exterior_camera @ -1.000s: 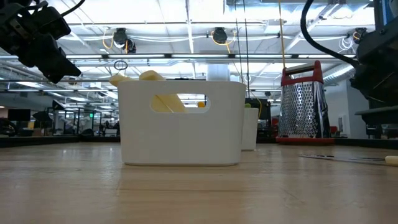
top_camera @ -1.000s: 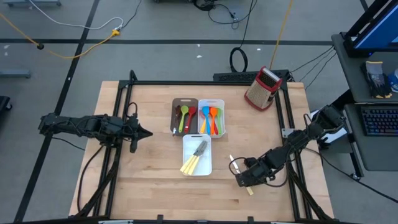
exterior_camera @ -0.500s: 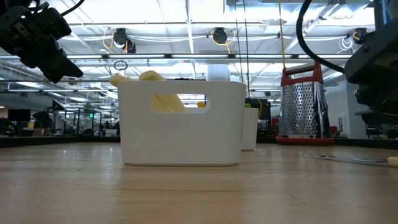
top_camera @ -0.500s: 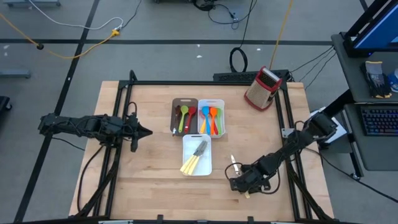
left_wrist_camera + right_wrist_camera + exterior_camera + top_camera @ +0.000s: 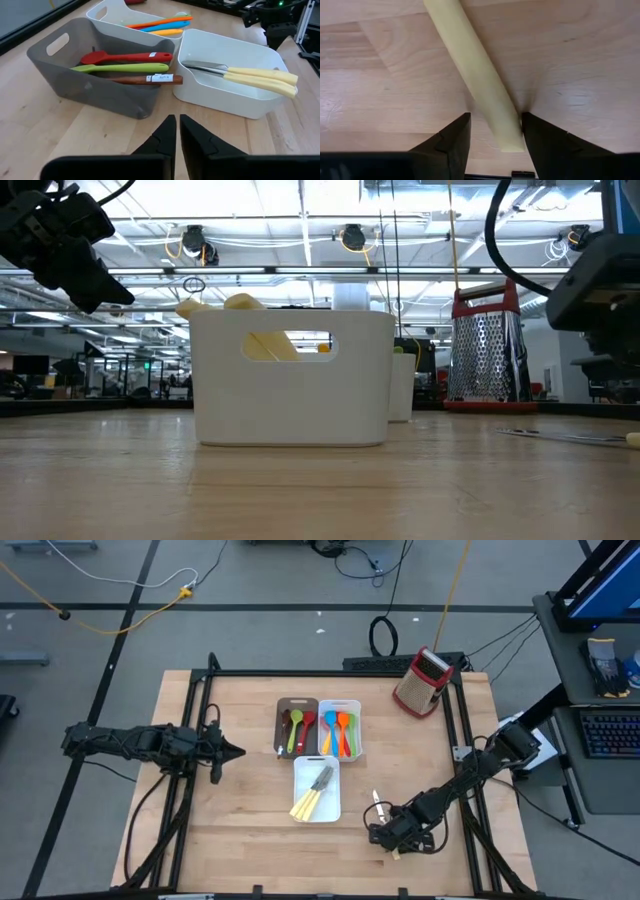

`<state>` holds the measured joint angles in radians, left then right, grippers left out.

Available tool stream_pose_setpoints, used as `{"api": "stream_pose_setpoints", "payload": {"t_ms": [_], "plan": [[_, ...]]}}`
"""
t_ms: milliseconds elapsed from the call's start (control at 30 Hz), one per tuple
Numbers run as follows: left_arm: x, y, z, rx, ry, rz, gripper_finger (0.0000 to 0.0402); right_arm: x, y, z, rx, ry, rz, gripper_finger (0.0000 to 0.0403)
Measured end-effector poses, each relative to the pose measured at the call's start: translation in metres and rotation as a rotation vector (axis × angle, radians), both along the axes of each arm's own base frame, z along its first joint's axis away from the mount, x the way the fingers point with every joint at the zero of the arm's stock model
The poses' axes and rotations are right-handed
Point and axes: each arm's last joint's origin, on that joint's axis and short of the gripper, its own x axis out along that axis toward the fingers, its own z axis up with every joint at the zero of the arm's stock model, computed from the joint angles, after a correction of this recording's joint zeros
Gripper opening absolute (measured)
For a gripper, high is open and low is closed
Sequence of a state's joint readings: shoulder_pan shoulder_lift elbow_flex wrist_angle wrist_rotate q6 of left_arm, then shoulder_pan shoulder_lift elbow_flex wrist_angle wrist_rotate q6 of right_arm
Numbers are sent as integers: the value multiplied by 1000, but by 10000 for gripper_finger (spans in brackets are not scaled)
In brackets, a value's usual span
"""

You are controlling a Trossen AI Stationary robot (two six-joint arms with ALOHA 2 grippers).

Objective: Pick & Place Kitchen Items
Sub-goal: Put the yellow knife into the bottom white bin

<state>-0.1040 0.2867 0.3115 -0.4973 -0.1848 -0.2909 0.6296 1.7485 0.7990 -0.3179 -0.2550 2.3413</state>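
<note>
Right end effector (image 5: 492,131) down low at the near right part of the table (image 5: 230,830), fingers (image 5: 451,142) spread wide to either side of the cream handle of a loose knife (image 5: 477,80) that lies flat on the wood; the handle passes between the two fingers, and the right wrist view does not settle whether the pads touch it. In the high view this knife (image 5: 378,805) shows as a thin pale sliver poking out just beside the right end effector (image 5: 385,835), well apart from the trays. Left end effector (image 5: 232,752) hovers over the left part of the table, pointed toward the trays, fingers (image 5: 162,137) pressed narrow with only a slit between them and nothing in them. At the table's middle, three trays sit close together: a dark-brown tray (image 5: 65,65) with a red spatula (image 5: 125,57), a green spoon (image 5: 122,68) and a brown-handled utensil (image 5: 145,79); beside it a white tray (image 5: 107,12) with orange and blue utensils (image 5: 160,25); and nearer the front a second white tray (image 5: 225,100) holding metal knives with cream handles (image 5: 260,80). A red-and-metal box grater (image 5: 422,682) stands upright at the far right corner. In the low view the front white tray (image 5: 290,380) fills the middle, with the grater (image 5: 485,345) behind it to the right.
</note>
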Motion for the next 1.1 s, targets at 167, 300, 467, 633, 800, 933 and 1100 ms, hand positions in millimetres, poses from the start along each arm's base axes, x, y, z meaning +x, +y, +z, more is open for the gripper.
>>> {"api": "stream_pose_setpoints", "payload": {"t_ms": [167,300,467,633,800,933,1100], "plan": [[0,0,0,6,1,-3,24,0,-1,0,-16,-3,-5,156],[0,0,0,8,1,-3,14,-1,-1,-1,-21,3,-6,148],[0,0,0,15,2,-7,2,-3,-2,-1,-37,17,2,144],[0,0,0,16,1,-8,17,-3,-3,-1,-43,22,8,142],[0,0,0,17,1,-8,27,-4,-4,-1,-52,33,12,124],[0,0,0,17,1,-8,23,-5,-4,-1,-56,33,35,104],[0,0,0,17,1,-8,9,-5,-4,-1,-55,27,52,94]]}}
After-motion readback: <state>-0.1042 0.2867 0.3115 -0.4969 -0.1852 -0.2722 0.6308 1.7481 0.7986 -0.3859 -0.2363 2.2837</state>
